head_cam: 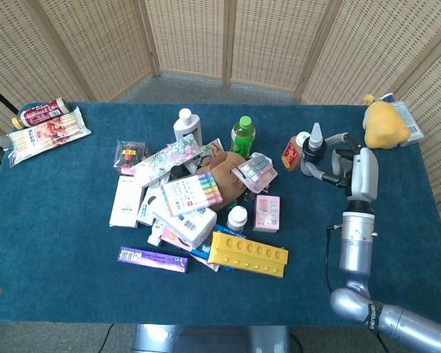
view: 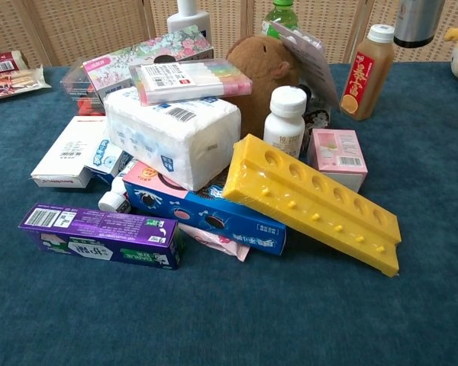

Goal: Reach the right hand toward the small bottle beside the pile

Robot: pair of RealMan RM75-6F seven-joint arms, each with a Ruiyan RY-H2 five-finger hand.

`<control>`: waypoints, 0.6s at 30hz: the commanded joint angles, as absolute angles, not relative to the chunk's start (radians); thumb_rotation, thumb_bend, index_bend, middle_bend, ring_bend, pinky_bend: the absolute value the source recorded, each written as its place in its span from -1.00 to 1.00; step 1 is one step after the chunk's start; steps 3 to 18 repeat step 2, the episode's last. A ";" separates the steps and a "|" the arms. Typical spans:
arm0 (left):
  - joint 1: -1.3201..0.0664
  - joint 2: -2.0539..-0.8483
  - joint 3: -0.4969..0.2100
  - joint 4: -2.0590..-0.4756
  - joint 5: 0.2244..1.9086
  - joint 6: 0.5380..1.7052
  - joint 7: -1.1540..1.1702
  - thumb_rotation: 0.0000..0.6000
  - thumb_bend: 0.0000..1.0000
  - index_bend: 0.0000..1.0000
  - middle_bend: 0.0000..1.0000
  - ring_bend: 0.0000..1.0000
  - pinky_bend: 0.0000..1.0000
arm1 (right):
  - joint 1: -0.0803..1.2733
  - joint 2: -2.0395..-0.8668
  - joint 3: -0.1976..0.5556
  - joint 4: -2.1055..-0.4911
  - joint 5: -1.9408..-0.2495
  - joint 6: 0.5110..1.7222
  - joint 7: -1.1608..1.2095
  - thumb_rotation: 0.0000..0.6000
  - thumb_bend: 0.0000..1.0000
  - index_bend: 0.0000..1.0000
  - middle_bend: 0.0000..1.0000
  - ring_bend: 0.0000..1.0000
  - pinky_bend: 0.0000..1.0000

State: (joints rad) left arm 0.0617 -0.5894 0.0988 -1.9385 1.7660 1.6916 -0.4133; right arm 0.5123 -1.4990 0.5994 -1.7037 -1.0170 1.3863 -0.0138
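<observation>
My right hand (head_cam: 336, 163) grips a small dark bottle (head_cam: 313, 144) with a pale pointed cap, held up in the air right of the pile. The chest view shows only the bottle's lower end (view: 417, 21) at the top edge, above and right of the orange juice bottle (view: 365, 72); the hand itself is out of that frame. The pile (head_cam: 206, 202) of boxes, packets and bottles lies in the middle of the blue table. My left hand is not visible in either view.
An orange juice bottle (head_cam: 293, 151) stands just left of the held bottle. A yellow plush toy (head_cam: 383, 123) sits at the far right corner. Snack packets (head_cam: 45, 129) lie at the far left. The yellow tray (view: 313, 201) and pink box (view: 336, 155) edge the pile.
</observation>
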 commanded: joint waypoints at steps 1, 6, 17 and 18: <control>0.063 -0.588 0.100 -1.937 1.768 1.695 -0.416 1.00 -1.00 -1.00 -1.00 -1.00 -1.00 | 0.513 -1.478 0.610 -1.743 -1.009 1.404 -0.041 1.00 -1.00 0.14 0.85 0.61 0.88; 0.064 -0.588 0.100 -1.936 1.768 1.697 -0.418 1.00 -1.00 -1.00 -1.00 -1.00 -1.00 | 0.513 -1.474 0.609 -1.754 -1.007 1.409 -0.047 1.00 -1.00 0.14 0.85 0.61 0.88; 0.064 -0.588 0.100 -1.936 1.768 1.697 -0.418 1.00 -1.00 -1.00 -1.00 -1.00 -1.00 | 0.513 -1.474 0.609 -1.754 -1.007 1.409 -0.047 1.00 -1.00 0.14 0.85 0.61 0.88; 0.064 -0.588 0.100 -1.936 1.768 1.697 -0.418 1.00 -1.00 -1.00 -1.00 -1.00 -1.00 | 0.513 -1.474 0.609 -1.754 -1.007 1.409 -0.047 1.00 -1.00 0.14 0.85 0.61 0.88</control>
